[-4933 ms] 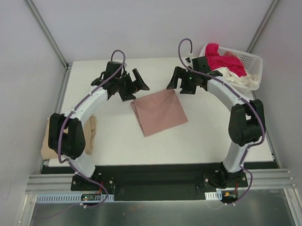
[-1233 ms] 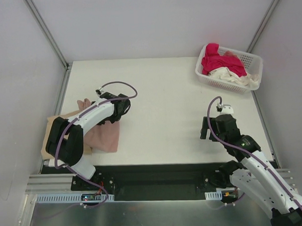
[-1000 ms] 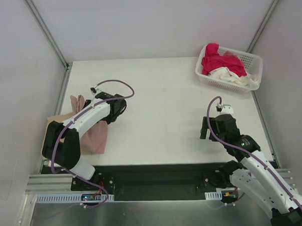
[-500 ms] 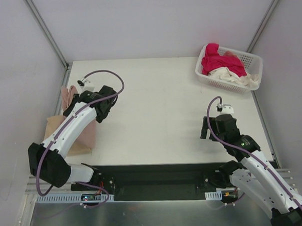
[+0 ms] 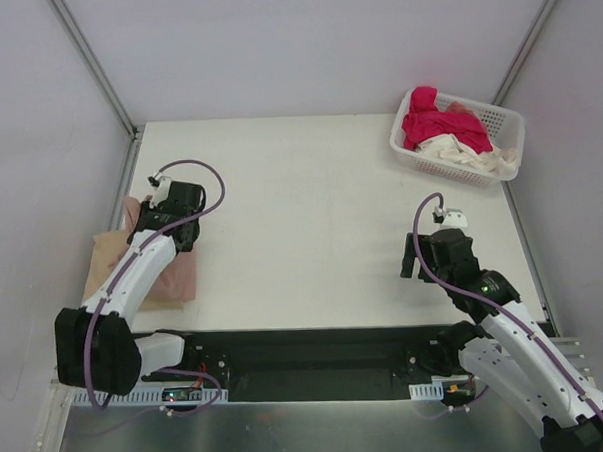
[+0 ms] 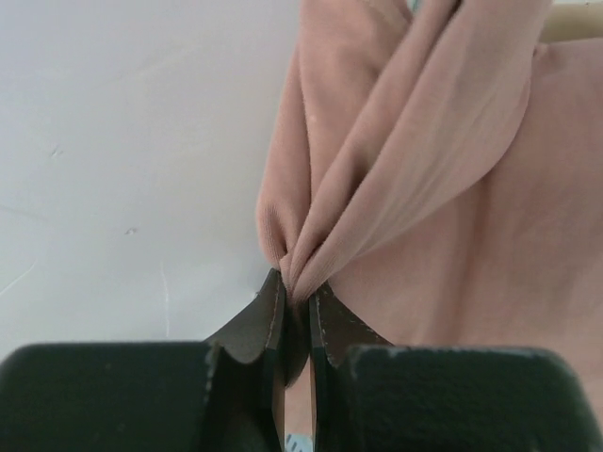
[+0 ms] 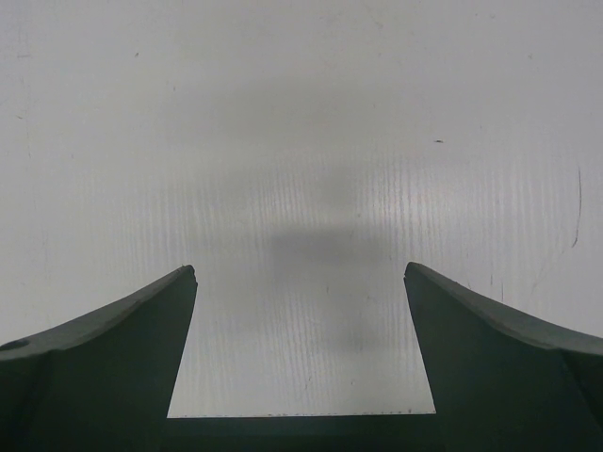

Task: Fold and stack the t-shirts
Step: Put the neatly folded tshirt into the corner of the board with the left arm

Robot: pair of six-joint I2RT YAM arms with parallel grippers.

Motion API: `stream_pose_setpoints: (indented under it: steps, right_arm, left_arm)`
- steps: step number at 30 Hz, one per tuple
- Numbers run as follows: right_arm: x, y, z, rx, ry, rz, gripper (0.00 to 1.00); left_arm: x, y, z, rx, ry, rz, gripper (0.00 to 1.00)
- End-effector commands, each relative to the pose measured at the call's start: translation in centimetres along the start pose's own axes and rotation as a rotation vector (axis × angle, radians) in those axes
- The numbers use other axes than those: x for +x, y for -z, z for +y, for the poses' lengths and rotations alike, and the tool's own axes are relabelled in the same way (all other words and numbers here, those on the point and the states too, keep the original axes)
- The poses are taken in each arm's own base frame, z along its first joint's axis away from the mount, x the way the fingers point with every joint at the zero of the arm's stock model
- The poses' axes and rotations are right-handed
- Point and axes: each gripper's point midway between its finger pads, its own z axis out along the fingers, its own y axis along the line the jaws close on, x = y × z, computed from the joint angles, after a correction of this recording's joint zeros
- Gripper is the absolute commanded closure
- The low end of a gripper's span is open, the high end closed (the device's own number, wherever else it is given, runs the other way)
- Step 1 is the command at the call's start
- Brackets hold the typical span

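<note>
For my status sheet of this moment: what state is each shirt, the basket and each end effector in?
pink t-shirt: folded, pinched at a bunched edge, lying on the tan one.
tan t-shirt: lying flat beneath the pink one.
left end effector: shut on the pink t-shirt.
right end effector: open, empty, over bare table.
basket: holds crumpled magenta-red t-shirt and cream t-shirt.

The left arm [image 5: 134, 275] and right arm [image 5: 504, 322] share 1 build: white links between black joint housings. A thin purple cable [image 5: 205, 169] runs along each, with a small white block [image 5: 452, 218] at the wrist. The left gripper [image 6: 297, 301] and right gripper [image 7: 300, 273] have dark, matte fingers [image 7: 113, 363] tapering to blunt tips.
</note>
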Motion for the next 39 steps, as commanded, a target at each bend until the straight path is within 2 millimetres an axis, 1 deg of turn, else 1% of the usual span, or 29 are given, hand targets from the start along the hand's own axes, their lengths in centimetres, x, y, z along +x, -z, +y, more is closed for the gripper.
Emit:
stream_pose_setpoints:
  steps: [1, 2, 3, 7, 9, 11, 13, 14, 16, 17, 19, 21, 24, 26, 27, 29, 31, 32, 33, 34, 35, 36, 38, 39]
  right_arm:
    - [-0.5, 0.0, -0.3, 0.014, -0.007, -0.031, 0.03]
    - [-0.6, 0.0, -0.3, 0.014, -0.009, -0.032, 0.03]
    - [-0.5, 0.0, -0.3, 0.016, -0.008, -0.030, 0.03]
    - [-0.4, -0.1, -0.3, 0.015, -0.004, -0.025, 0.03]
    - [-0.4, -0.1, -0.2, 0.014, -0.004, -0.023, 0.03]
    - [-0.4, -0.1, -0.3, 0.016, -0.004, -0.024, 0.03]
    - [-0.4, -0.1, -0.2, 0.013, -0.002, -0.023, 0.03]
    - [-0.4, -0.1, -0.2, 0.013, -0.002, -0.021, 0.03]
    - [-0.4, -0.1, -0.1, 0.011, -0.002, -0.020, 0.03]
    - [-0.3, -0.2, -0.1, 0.011, -0.001, -0.015, 0.03]
    - [-0.4, -0.2, 0.0, 0.007, 0.003, -0.014, 0.03]
    - [-0.4, -0.2, 0.0, 0.006, 0.002, -0.013, 0.03]
    - [-0.3, -0.1, -0.1, 0.006, 0.001, -0.016, 0.03]
    - [-0.4, -0.1, 0.0, 0.002, 0.000, -0.018, 0.03]
    - [-0.4, -0.1, 0.0, 0.001, 0.000, -0.017, 0.03]
    - [-0.3, -0.1, 0.0, 0.001, 0.000, -0.016, 0.03]
    - [-0.4, -0.1, 0.0, 0.003, -0.001, -0.018, 0.03]
    - [-0.4, -0.1, 0.0, 0.000, 0.001, -0.019, 0.03]
    - [-0.3, -0.1, 0.0, 0.002, 0.001, -0.018, 0.03]
    - [-0.3, -0.1, 0.0, 0.002, -0.001, -0.017, 0.03]
    - [-0.3, -0.1, 0.1, -0.001, 0.000, -0.018, 0.03]
    - [-0.4, -0.1, 0.1, -0.002, 0.000, -0.019, 0.03]
    - [-0.4, -0.1, 0.1, -0.004, 0.000, -0.018, 0.03]
    - [-0.4, -0.1, 0.2, -0.009, 0.000, -0.020, 0.03]
  left_arm:
    - [-2.3, -2.7, 0.1, -0.022, 0.026, 0.025, 1.00]
    - [-2.6, -3.1, 0.8, -0.045, 0.051, 0.038, 1.00]
    - [-2.1, -4.2, 1.3, -0.068, 0.077, 0.075, 1.00]
    - [-2.4, -5.4, 1.9, -0.081, 0.093, 0.101, 1.00]
    - [-3.3, -5.2, 1.9, -0.044, 0.079, 0.081, 1.00]
    - [-3.7, -4.8, 2.6, -0.047, 0.105, 0.061, 1.00]
    - [-4.3, -4.1, 3.1, -0.013, 0.128, 0.010, 1.00]
    - [-4.6, -3.6, 4.0, -0.009, 0.141, -0.024, 1.00]
    - [-4.8, -3.2, 3.9, 0.024, 0.133, -0.061, 1.00]
    - [-4.8, -2.8, 4.6, 0.021, 0.128, -0.080, 1.00]
    - [-4.2, -2.7, 4.7, 0.015, 0.120, -0.084, 1.00]
    - [-4.1, -2.7, 5.0, -0.002, 0.133, -0.099, 1.00]
    - [-3.0, -3.2, 3.8, 0.012, 0.124, -0.080, 0.99]
    - [-2.1, -3.9, 2.8, 0.009, 0.113, -0.050, 0.94]
    - [-1.8, -4.2, 2.5, 0.003, 0.110, -0.037, 0.90]
    - [-0.7, -5.1, 2.2, -0.031, 0.102, 0.009, 0.88]
    - [0.2, -6.1, 3.0, -0.086, 0.133, 0.055, 0.88]
    - [0.9, -6.8, 3.0, -0.108, 0.140, 0.087, 0.88]
    - [1.8, -7.5, 4.0, -0.153, 0.171, 0.128, 0.86]
    - [2.3, -7.9, 4.2, -0.169, 0.184, 0.152, 0.75]
    - [2.7, -8.5, 3.8, -0.168, 0.187, 0.176, 0.52]
    - [2.7, -8.7, 3.7, -0.165, 0.178, 0.182, 0.01]
    - [2.2, -9.0, 3.8, -0.180, 0.174, 0.193, 0.01]
    - [1.6, -8.9, 4.8, -0.222, 0.192, 0.192, 0.00]
